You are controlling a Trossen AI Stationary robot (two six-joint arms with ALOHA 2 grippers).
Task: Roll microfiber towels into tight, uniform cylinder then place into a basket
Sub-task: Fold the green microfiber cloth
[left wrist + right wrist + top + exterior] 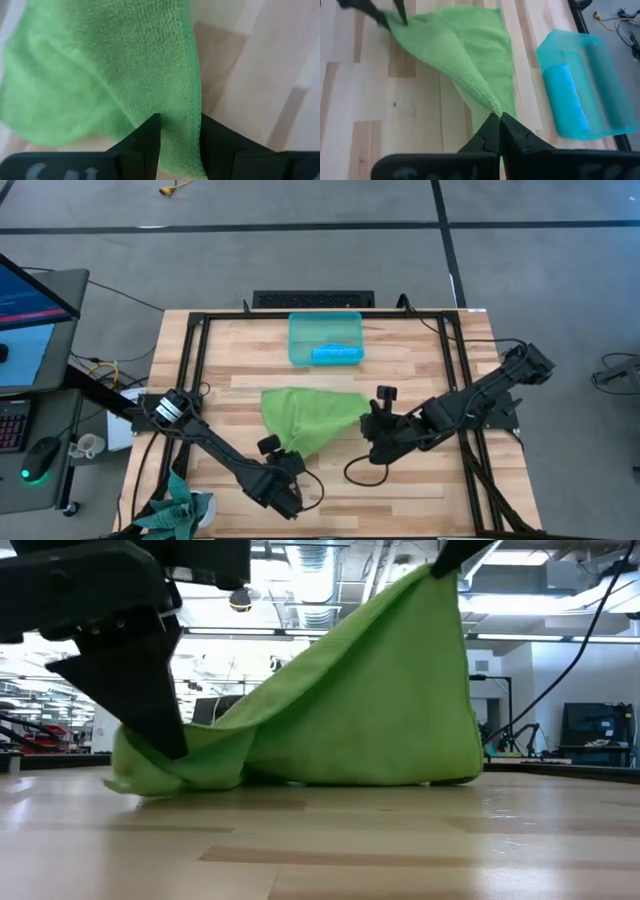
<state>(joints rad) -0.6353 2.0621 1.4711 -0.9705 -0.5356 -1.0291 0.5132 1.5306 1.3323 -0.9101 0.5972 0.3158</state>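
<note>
The lime green towel (pixel 308 418) lies partly spread on the wooden table, raised toward its right corner. My left gripper (pixel 286 454) is part open around the towel's near end, low over the table. My right gripper (pixel 366 420) is shut on the right corner and holds it up high, as the low view shows (pixel 440 575). The basket (pixel 300 350) stands at the table's far side. Inside it lies the rolled sky blue towel (pixel 335 354), also seen in the right wrist view (pixel 565 102). My left gripper has a strip of the towel along its hemmed edge (pixel 182 130) between its two open fingers, slanting down from the near side. That end sits bunched just above the tabletop (pixel 150 775). My right gripper pinches the towel's corner (pixel 495 109) between its fingertips, slanting down from the right. The corner is lifted clear, and the cloth drapes from it in a ridge (pixel 465 75) down to the table.
A darker teal-green cloth (pixel 180 510) lies at the near left corner. Black frame rails (pixel 190 370) run along the table's sides. A dark cable (pixel 350 472) loops on the wood near my right arm. Bare wood shows between the towel and the near edge.
</note>
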